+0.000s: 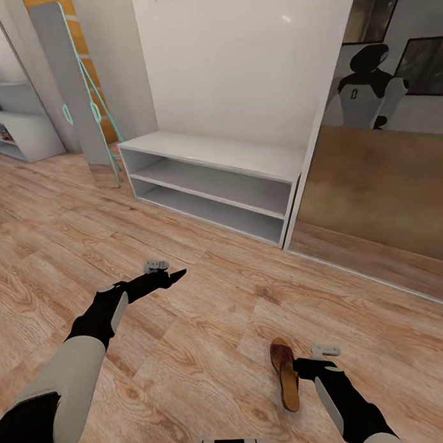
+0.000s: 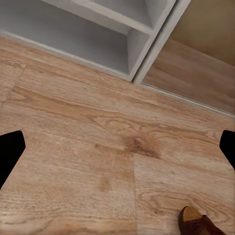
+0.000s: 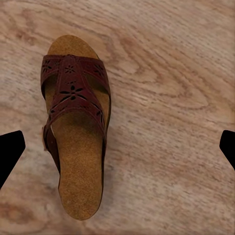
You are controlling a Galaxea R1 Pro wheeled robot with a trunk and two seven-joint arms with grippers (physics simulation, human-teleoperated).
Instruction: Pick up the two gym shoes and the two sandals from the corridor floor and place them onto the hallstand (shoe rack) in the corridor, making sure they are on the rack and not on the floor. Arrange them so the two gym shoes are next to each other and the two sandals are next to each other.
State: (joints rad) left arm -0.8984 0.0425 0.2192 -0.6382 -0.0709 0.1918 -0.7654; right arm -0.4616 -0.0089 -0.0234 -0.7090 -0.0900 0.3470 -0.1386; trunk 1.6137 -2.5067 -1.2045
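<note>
One brown sandal (image 3: 74, 125) lies flat on the corridor floor (image 1: 205, 311), well short of the hallstand (image 1: 214, 183). The right claw (image 1: 302, 370) hovers beside it, released and empty; the left claw (image 1: 175, 274), also released, points toward the hallstand.

A sandal (image 2: 198, 223) is cut off at the left wrist picture's edge, only its toe visible. The hallstand (image 1: 213, 155) loses its back panel's top beyond the frame.
</note>
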